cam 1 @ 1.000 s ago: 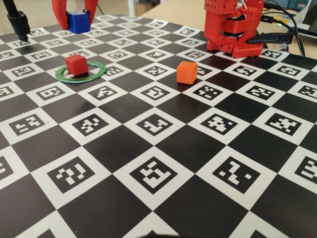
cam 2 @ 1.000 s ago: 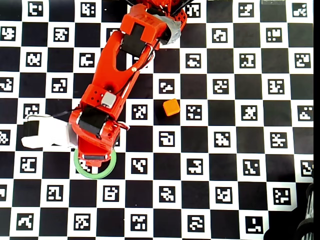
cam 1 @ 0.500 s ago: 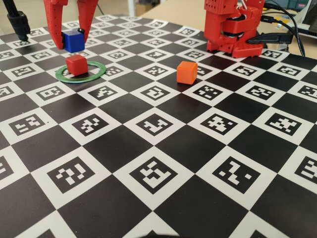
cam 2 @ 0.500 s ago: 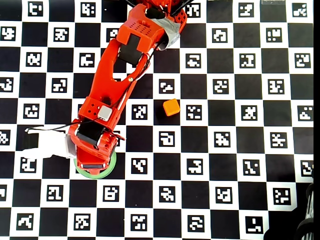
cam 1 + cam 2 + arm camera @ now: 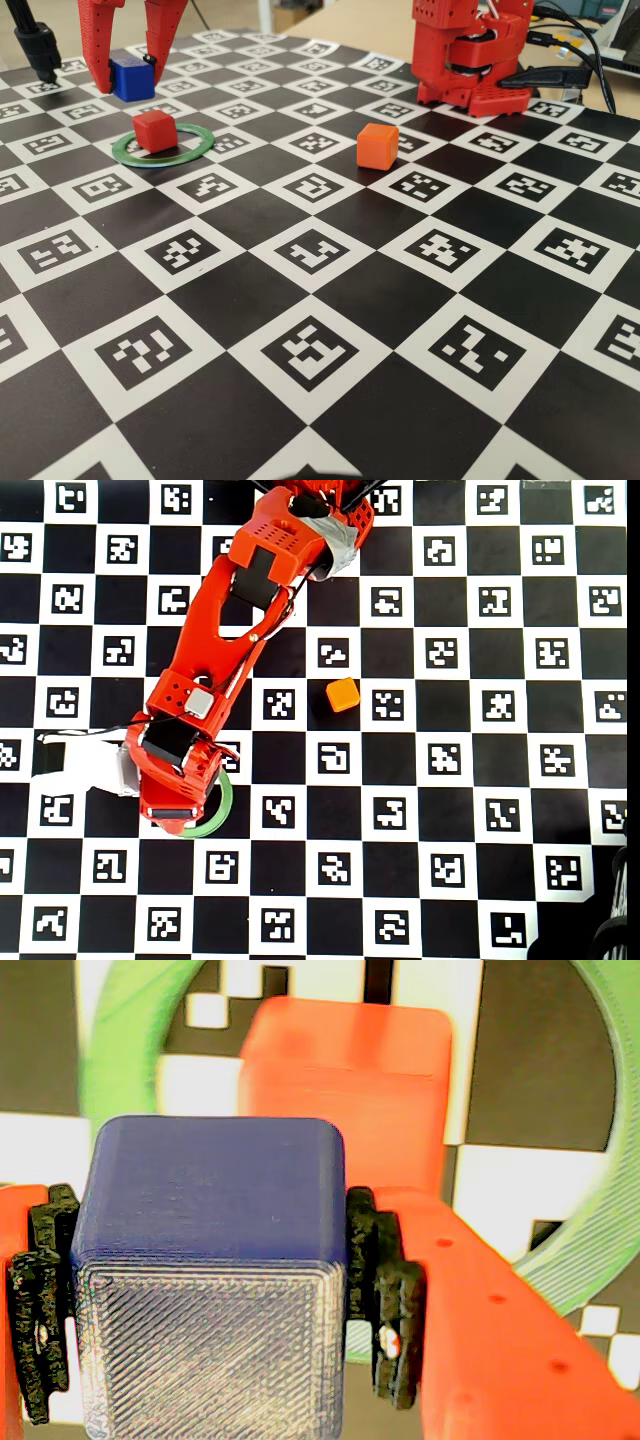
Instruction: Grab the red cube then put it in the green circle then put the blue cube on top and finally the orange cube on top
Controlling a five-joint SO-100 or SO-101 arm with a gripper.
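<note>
Far off on the left of the fixed view, the red gripper (image 5: 127,78) hangs over the checkered surface (image 5: 330,300) with its fingers (image 5: 98,50) closed on the blue cube (image 5: 130,77), which is held clear of the board. The wrist view shows the grip up close: the blue cube (image 5: 212,1270) sits squeezed between two black ribbed pads (image 5: 385,1295), one on each side. Just nearer than the held cube, the red cube (image 5: 154,130) rests inside the green circle (image 5: 195,146), slightly left of the ring's middle, its top bare. From the wrist camera the red cube (image 5: 345,1090) shows past the blue one, offset to the right, with the green circle (image 5: 120,1035) curving around both sides of the picture. From overhead the arm (image 5: 215,650) stretches down and to the left from the top of the board and covers most of the ring, so only a right-hand arc of the green circle (image 5: 226,805) shows, and neither held cube nor red cube can be seen there. Further right, the orange cube (image 5: 377,146) stands alone on the surface, well apart from the ring; overhead, the orange cube (image 5: 342,694) lies just right of the arm. At the far right stands the arm's red base (image 5: 470,55).
</note>
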